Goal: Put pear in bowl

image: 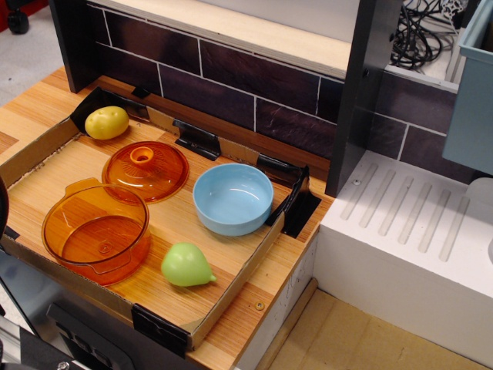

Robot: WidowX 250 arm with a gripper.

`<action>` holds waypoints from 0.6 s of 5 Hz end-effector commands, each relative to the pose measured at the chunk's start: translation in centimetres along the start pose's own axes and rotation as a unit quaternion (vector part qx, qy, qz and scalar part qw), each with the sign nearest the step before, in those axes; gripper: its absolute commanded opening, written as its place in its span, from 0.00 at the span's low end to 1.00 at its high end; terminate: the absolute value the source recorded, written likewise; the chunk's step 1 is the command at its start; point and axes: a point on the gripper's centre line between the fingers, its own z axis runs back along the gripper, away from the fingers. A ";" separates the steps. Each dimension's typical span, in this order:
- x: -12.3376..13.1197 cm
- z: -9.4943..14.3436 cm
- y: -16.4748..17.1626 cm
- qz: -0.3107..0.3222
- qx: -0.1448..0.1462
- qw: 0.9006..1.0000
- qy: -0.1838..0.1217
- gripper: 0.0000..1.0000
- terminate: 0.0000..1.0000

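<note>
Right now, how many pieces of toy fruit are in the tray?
2. The green pear lies near the tray's front edge; the yellow fruit sits in the back left corner. None seems hidden.
</note>
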 end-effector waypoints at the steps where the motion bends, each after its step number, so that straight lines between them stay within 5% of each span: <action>1: 0.0 0.0 0.0 0.000 0.000 1.000 0.000 1.00 0.00; 2: -2.5 -1.2 -2.0 -0.125 0.008 0.991 -0.035 1.00 0.00; 3: -5.2 -2.7 -3.1 -0.242 -0.049 0.969 -0.019 1.00 0.00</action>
